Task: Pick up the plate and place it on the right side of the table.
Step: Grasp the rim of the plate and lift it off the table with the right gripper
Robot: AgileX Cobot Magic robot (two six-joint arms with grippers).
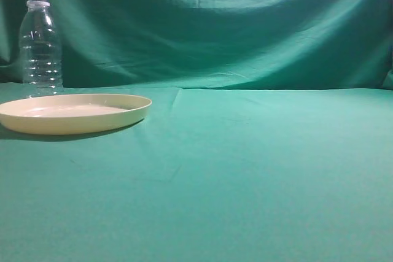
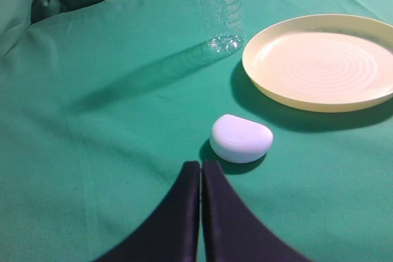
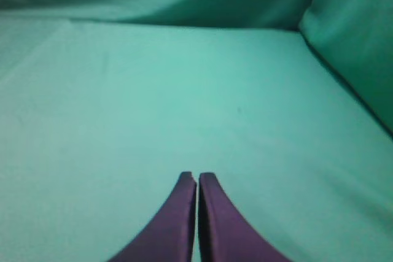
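Exterior view, item one: the plate [image 1: 73, 113], cream-yellow, round and shallow with a low raised rim, is lying flat at the left edge of the frame on the desk [image 1: 258, 170], which is wearing a smooth teal-green cloth with faint creases. Nothing is touching the plate.

Item two: a clear ribbed bottle [image 1: 41, 44] is standing upright in the upper left of the frame, just behind the plate, with the draped green backdrop [image 1: 233, 23] hanging behind it. The right half of the desk is showing only cloth.

Left wrist view: the left hand [image 2: 201, 170] is sitting at the bottom centre of the frame, its two dark fingers pressed together with only a hairline seam between them, clenched on nothing. Just beyond its tips a small pale rounded object [image 2: 241, 138] is resting on the cloth, apart from the fingers. The plate [image 2: 322, 61] is occupying the upper right of this frame, showing concentric rings in its floor and casting a shadow at its near edge. The base of the bottle [image 2: 222, 10] is standing at top centre, near the plate's left rim.

Right wrist view: the right hand [image 3: 197, 179] is sitting at bottom centre, fingers likewise closed together and empty, over bare cloth [image 3: 153, 102]. A fold of backdrop is rising at the upper right.
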